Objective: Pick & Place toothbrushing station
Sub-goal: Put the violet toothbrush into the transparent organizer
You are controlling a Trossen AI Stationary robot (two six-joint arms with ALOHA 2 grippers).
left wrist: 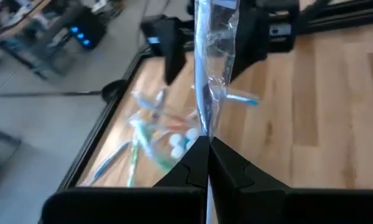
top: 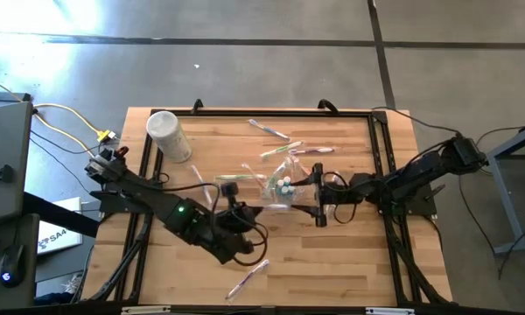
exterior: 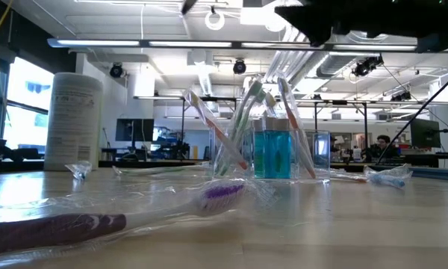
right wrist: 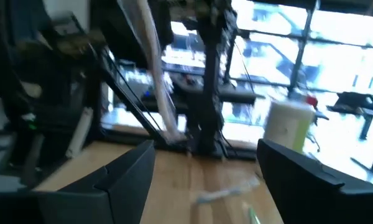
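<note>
The toothbrushing station [top: 282,187] is a clear holder on the table's middle, with several toothbrushes and a blue bottle [exterior: 272,155] standing in it. My left gripper [left wrist: 206,144] is just left of the station, raised above the table and shut on a toothbrush [left wrist: 206,74] in clear wrap, which also shows in the right wrist view [right wrist: 150,68]. My right gripper [top: 319,193] stands open just right of the station, above the table, its fingers [right wrist: 125,175] pointing toward the table's left with nothing between them. My left gripper pinches the wrapped toothbrush near its lower end [left wrist: 206,127] between the tips of its two fingers. The toothbrush rises from the fingers, slanted, lifted clear of the table. Its loose clear wrap [left wrist: 222,37] stands out around it.
A white tub [top: 168,135] stands at the far left. Wrapped toothbrushes lie loose at the far side [top: 269,129], [top: 308,150] and near the front edge [top: 248,280]; the last, purple, lies close before the low camera [exterior: 97,222]. A black frame [top: 378,131] rims the table.
</note>
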